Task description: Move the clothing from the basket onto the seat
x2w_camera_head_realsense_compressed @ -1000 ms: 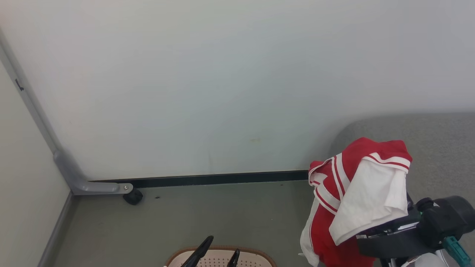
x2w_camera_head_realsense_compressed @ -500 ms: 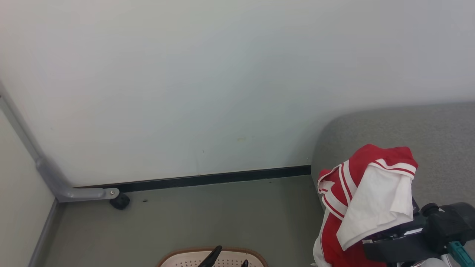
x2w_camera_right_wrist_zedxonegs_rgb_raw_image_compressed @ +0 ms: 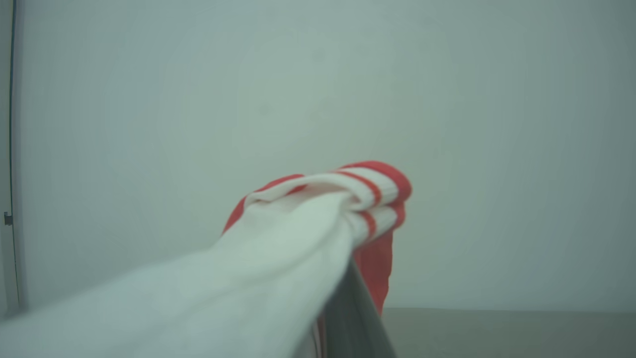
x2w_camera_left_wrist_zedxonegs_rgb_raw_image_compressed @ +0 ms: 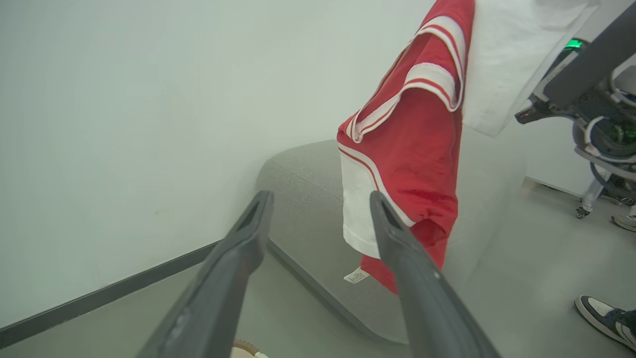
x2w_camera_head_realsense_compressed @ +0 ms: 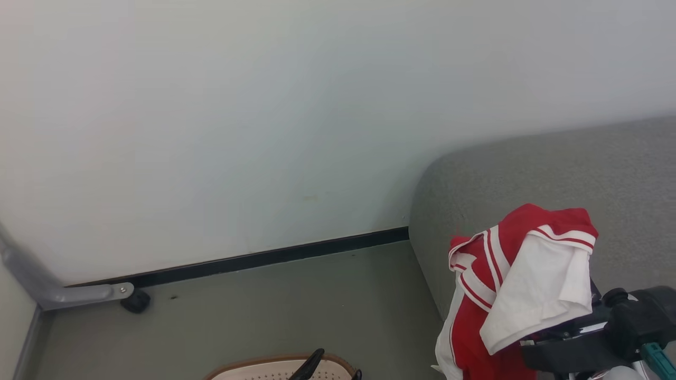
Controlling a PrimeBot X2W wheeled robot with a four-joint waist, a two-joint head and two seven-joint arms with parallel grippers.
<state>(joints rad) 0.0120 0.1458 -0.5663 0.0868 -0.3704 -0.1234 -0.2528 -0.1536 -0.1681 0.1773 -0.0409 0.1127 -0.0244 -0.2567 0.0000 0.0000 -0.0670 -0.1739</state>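
Draping clothing (x2w_camera_head_realsense_compressed: 507,285) hides the right gripper (x2w_camera_right_wrist_zedxonegs_rgb_raw_image_compressed: 349,308), seemingly clamped on it; left gripper (x2w_camera_left_wrist_zedxonegs_rgb_raw_image_compressed: 321,199) gapes empty.

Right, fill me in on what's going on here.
The robot is moving laundry. Its right gripper is shut on the clothing, a red and white garment draped over its fingers and held up in the air by the corner of the grey seat, not yet laid on it. The left gripper is open and empty, above the basket. A person's shoe is on the floor nearby.
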